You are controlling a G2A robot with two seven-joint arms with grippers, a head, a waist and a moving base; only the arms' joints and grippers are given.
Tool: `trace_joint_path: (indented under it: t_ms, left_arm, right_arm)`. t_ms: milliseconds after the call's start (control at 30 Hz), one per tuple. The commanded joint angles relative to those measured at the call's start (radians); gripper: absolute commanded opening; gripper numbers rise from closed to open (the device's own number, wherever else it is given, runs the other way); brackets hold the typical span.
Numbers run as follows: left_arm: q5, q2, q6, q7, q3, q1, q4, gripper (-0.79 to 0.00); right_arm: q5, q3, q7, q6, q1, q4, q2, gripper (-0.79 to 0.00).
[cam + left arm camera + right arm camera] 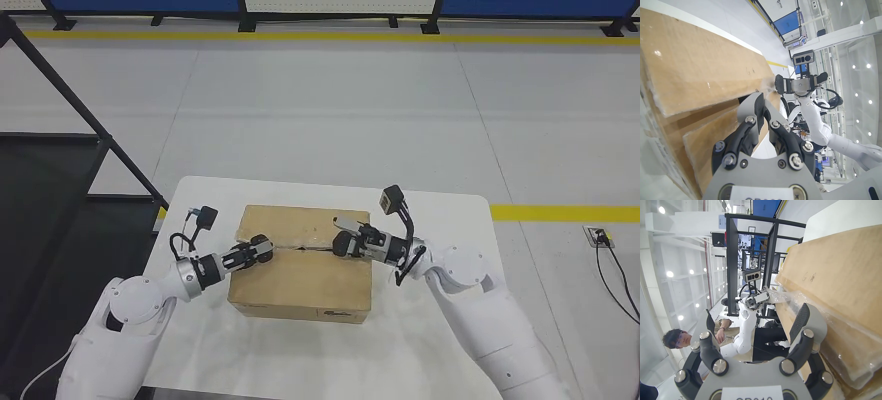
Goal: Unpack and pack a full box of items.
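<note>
Cardboard box (pixel 300 270) is set at the middle of the white table (pixel 430 330), its top flaps still down and clear tape (pixel 791 298) crumpled and partly lifted along the seam. The left gripper (pixel 262 250) is placed at one end of the seam, fingers pressed together; whether tape is pinched between them cannot be told. The right gripper (pixel 342 236) is placed at the other end, fingers spread wide, one pad beside the loose tape. If the tape is pulled at a slant, it may be torn short, or the unclamped box dragged along the table.
</note>
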Motion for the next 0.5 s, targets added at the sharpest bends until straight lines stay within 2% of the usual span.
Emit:
trace_joint_path:
  t_ms: [0, 467]
  left_arm:
    - [-0.026, 0.0, -0.005, 0.001, -0.001, 0.004, -0.005, -0.785]
    - [-0.161, 0.008, 0.021, -0.08, -0.027, 0.025, -0.031, -0.785]
  right_arm:
    - [0.01, 0.0, 0.001, -0.007, 0.001, 0.002, -0.001, 0.0]
    - [0.045, 0.018, -0.001, -0.052, -0.008, 0.007, -0.001, 0.0]
